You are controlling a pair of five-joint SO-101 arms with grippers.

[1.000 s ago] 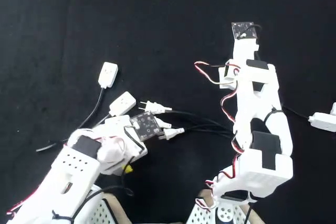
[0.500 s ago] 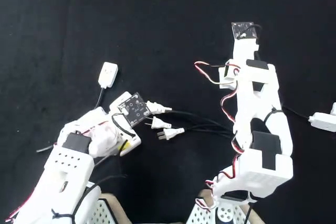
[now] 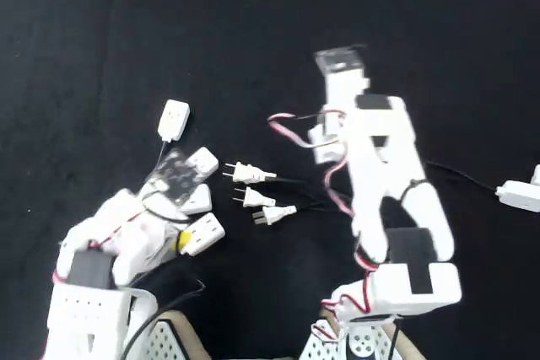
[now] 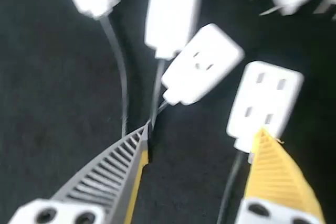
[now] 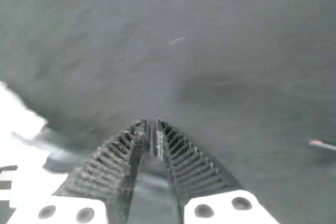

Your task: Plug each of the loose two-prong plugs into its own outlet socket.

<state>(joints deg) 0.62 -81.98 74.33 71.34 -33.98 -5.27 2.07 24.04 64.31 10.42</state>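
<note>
left claw spread wide over sockets | right claw clenched empty above tabletop | plugs lie loose nearby

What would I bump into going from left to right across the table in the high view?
Lone outlet socket → three loose plugs → right arm → white cord piece at the table's right edge.
</note>
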